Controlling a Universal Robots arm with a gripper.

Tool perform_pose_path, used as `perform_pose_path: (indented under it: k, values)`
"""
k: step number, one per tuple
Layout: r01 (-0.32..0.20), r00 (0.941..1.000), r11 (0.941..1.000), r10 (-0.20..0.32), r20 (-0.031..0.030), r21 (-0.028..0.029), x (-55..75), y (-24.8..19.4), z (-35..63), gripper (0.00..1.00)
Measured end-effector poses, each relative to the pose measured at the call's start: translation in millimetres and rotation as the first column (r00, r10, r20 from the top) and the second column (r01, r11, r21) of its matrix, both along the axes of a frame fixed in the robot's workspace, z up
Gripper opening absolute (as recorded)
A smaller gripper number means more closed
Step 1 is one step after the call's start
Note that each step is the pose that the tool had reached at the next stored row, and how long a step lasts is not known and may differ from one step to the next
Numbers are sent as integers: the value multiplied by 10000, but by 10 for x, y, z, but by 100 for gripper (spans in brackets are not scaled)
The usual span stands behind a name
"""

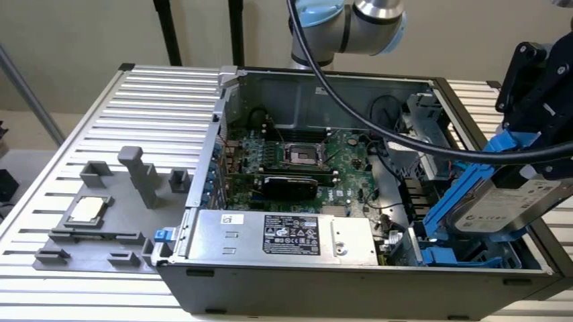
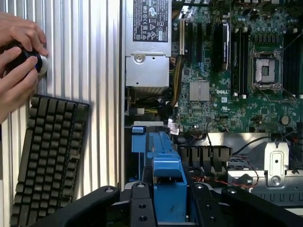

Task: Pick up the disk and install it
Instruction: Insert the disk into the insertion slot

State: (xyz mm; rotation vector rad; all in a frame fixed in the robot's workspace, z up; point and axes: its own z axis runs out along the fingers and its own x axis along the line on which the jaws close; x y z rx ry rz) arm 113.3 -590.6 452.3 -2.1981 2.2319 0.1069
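Clamping the flat silver-grey metal disk (image 1: 517, 201) by its blue plastic rails (image 1: 452, 201), the black claw (image 1: 530, 168) holds it tilted, lower end dipping into the blue drive bay (image 1: 447, 256) in a corner of the open grey metal computer case (image 1: 268, 282), seemingly angled to slide home.

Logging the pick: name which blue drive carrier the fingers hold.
The white-labelled disk, tilted high at the exterior view's right; the other blue carrier sits low inside the case.
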Motion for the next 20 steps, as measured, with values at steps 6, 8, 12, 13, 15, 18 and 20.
perform_pose_path:
  k: [6,8,12,13,15,18,20]
  values:
    - [-4,10000,10000,4,0,0,-27,0,-13,33]
    - [-5,10000,10000,5,2,-13,-45,1,-22,33]
    - [-5,10000,10000,5,7,-24,-64,-1,-52,33]
    - [-5,10000,10000,5,7,-27,-64,0,-54,33]
    - [-5,10000,10000,5,7,-29,-65,0,-60,33]
    - [-4,10000,10000,4,7,-32,-65,0,-75,33]
    - [-5,10000,10000,5,7,-30,-58,0,-88,33]
